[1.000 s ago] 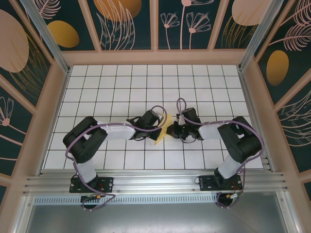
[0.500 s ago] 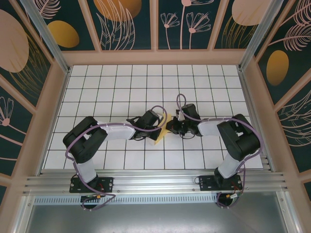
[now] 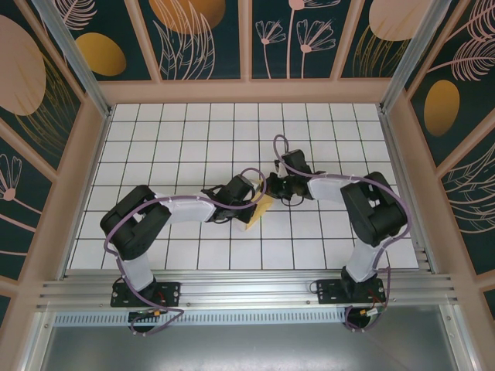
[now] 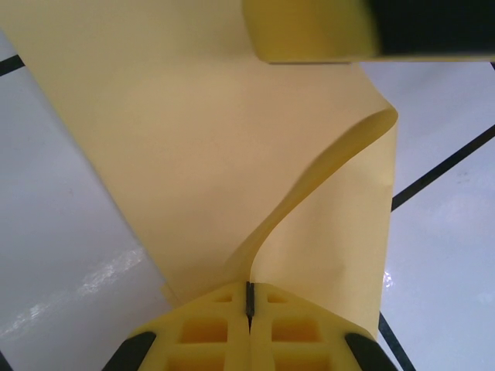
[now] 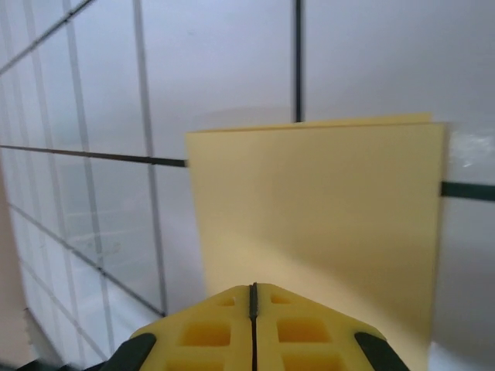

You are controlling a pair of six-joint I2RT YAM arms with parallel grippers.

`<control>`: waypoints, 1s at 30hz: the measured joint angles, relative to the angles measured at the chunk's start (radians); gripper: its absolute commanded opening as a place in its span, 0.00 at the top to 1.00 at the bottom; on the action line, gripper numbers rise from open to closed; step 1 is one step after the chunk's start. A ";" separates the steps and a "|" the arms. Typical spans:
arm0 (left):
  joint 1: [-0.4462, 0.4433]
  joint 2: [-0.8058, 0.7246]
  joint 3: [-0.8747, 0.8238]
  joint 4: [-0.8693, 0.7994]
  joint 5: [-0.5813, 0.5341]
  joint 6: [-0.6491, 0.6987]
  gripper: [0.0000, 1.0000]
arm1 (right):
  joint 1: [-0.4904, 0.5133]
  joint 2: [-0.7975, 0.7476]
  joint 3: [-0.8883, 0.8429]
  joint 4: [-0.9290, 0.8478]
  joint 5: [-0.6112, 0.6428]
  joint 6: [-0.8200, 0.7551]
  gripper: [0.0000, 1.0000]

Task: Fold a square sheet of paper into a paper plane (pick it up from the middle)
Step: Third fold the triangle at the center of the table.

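Note:
The square sheet of paper (image 3: 261,210) is pale yellow, partly folded, and lies mid-table between the two arms. My left gripper (image 3: 248,207) is at its left edge. In the left wrist view the left gripper (image 4: 249,291) is shut, and a raised, curling flap of the paper (image 4: 193,154) runs straight into the seam between its fingers. My right gripper (image 3: 273,191) is at the paper's far right corner. In the right wrist view the right gripper (image 5: 253,292) is shut, tips low over a flat rectangular layer of the paper (image 5: 325,209); nothing shows between its jaws. One right fingertip (image 4: 309,31) shows above the paper.
The table (image 3: 186,139) is white with a black grid and is boxed in by tan-framed dark walls (image 3: 77,178) with plant prints on three sides. An aluminium rail (image 3: 247,286) runs along the near edge, where both arm bases are bolted.
The right gripper has slid away from the bases and slightly left, along the paper towards its far corner. The left arm and its grip have stayed put.

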 measured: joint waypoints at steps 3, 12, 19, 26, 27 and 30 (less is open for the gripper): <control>0.000 0.000 0.002 -0.004 0.000 0.005 1.00 | -0.001 0.048 0.013 -0.040 0.019 -0.033 0.92; 0.000 0.000 0.021 -0.023 -0.026 0.021 0.99 | -0.003 0.059 0.047 -0.084 0.026 -0.086 0.92; 0.000 0.000 0.022 -0.026 -0.029 0.026 0.99 | -0.003 0.062 0.053 -0.091 0.026 -0.093 0.92; 0.000 0.010 0.021 -0.025 -0.025 0.026 0.99 | -0.003 0.063 0.060 -0.101 0.023 -0.092 0.89; 0.000 0.010 0.021 -0.024 -0.023 0.026 0.99 | -0.004 0.062 0.060 -0.101 0.022 -0.092 0.89; 0.000 0.010 0.019 -0.020 -0.014 0.026 0.99 | -0.006 0.056 0.060 -0.111 0.021 -0.092 0.87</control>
